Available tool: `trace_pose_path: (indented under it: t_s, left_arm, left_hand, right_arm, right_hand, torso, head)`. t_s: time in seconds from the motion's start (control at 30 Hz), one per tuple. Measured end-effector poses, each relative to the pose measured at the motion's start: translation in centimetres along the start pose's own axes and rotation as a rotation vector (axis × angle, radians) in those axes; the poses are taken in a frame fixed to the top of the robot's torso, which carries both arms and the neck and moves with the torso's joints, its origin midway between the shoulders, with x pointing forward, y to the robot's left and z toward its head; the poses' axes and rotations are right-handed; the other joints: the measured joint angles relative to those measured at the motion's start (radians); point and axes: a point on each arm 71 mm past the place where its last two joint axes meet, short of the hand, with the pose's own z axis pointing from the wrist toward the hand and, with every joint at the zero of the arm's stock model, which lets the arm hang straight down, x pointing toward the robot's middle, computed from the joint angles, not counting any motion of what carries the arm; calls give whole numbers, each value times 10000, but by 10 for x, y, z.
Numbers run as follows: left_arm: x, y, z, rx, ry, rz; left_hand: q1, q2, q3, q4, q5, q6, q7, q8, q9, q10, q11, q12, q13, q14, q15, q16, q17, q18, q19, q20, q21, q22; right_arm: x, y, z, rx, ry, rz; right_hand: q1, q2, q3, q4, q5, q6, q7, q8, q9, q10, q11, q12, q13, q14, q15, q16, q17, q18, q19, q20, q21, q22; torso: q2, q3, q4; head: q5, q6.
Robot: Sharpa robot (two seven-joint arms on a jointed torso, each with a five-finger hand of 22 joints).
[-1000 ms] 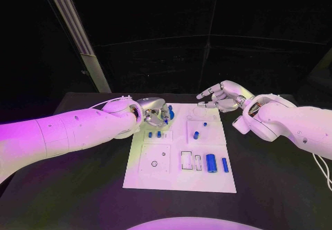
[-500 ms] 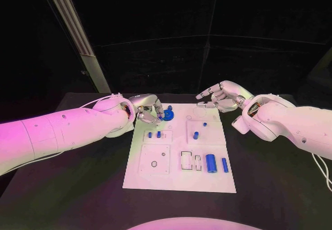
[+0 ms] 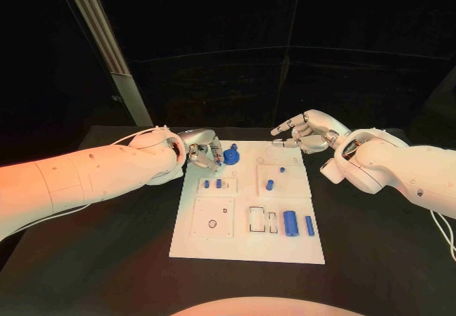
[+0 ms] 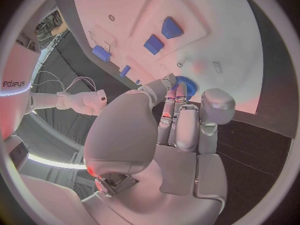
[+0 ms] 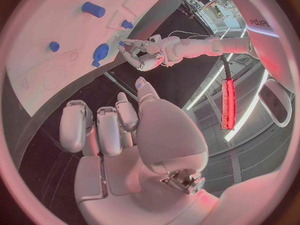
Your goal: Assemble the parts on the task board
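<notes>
Left hand [image 3: 201, 153] at the far left corner of the task board [image 3: 247, 247], fingers [image 4: 177, 116] curled together, tips right at a blue gear-like part [image 3: 231, 157]; actual grip on it impossible to tell. Same part [image 4: 185, 86] visible just past the fingertips in the left wrist view.

Further along the white board, on the black worktop [image 3: 105, 263]: two small blue pegs [image 3: 212, 184] side by side in a raised square block, below them a plain square plate with holes [image 3: 215, 218]. Next, toward the middle, a dark-rimmed rectangular slot [image 3: 256, 220] and a narrower one beside it. Then a small blue peg [image 3: 270, 184] standing in another square block, a smaller blue piece [image 3: 281, 170] just beyond it. Near the board's right edge, a large blue cylinder [image 3: 290, 224] lying flat, a slimmer blue bar [image 3: 309, 226] just beside it.

Right hand [image 3: 304, 135] off the board's far right corner, above the worktop, fingers [image 5: 100, 127] loosely curled and apart, nothing held, well apart from every part.
</notes>
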Motion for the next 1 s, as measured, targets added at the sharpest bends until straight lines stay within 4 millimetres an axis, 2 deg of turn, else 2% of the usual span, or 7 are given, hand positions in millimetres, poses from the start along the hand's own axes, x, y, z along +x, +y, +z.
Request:
trace_pose_path:
  t_s: [1.0]
  left_arm:
    - [6,3,1,-411,859,42]
  left_hand:
    - [-27,-27,-3,0,-3,35,-35,0,-6,33,-35,-9,-10,-1,1,-1,-32,1,-1,0,-1,-3]
  right_arm:
    - [0,0,0,-1,0,1]
  right_hand:
    - [0,-1,-23,23,36,0,0,0,0,0,0,0,0,0,0,0,-1,0,0,0,0,0]
  torso:
    - [-5,-6,9]
  head:
    - [35,-39]
